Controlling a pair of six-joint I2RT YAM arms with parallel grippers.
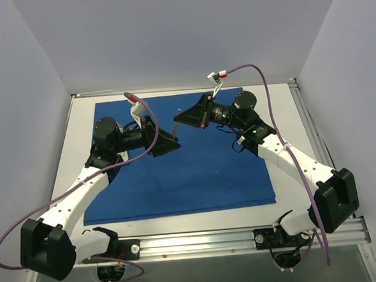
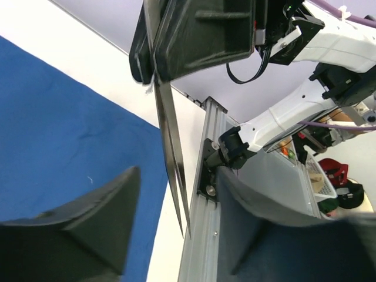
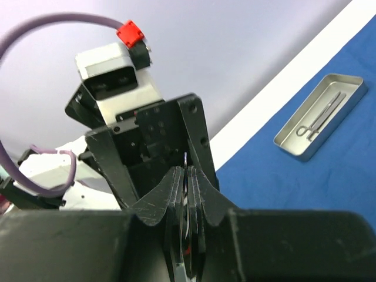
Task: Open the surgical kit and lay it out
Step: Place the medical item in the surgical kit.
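Note:
The royal-blue cloth (image 1: 196, 175) lies spread flat as a large sheet on the white table. My right gripper (image 1: 180, 120) is shut on thin metal tweezers (image 2: 170, 147) and holds them above the cloth, tips pointing down. My left gripper (image 1: 173, 142) is open, and in the left wrist view the tweezer tips hang between its wide-apart fingers (image 2: 88, 223) without touching them. In the right wrist view the shut right gripper (image 3: 189, 176) pinches the tweezers' thin edge. A small pale metal tray (image 3: 320, 117) with a scissor-like instrument lies on the cloth near its edge. The tray is hidden in the top view.
Grey walls enclose the table on three sides. An aluminium rail (image 1: 213, 243) runs along the near edge and also shows in the left wrist view (image 2: 202, 235). Purple cables (image 1: 283, 135) loop over both arms. A strip of bare white table (image 1: 289, 128) borders the cloth.

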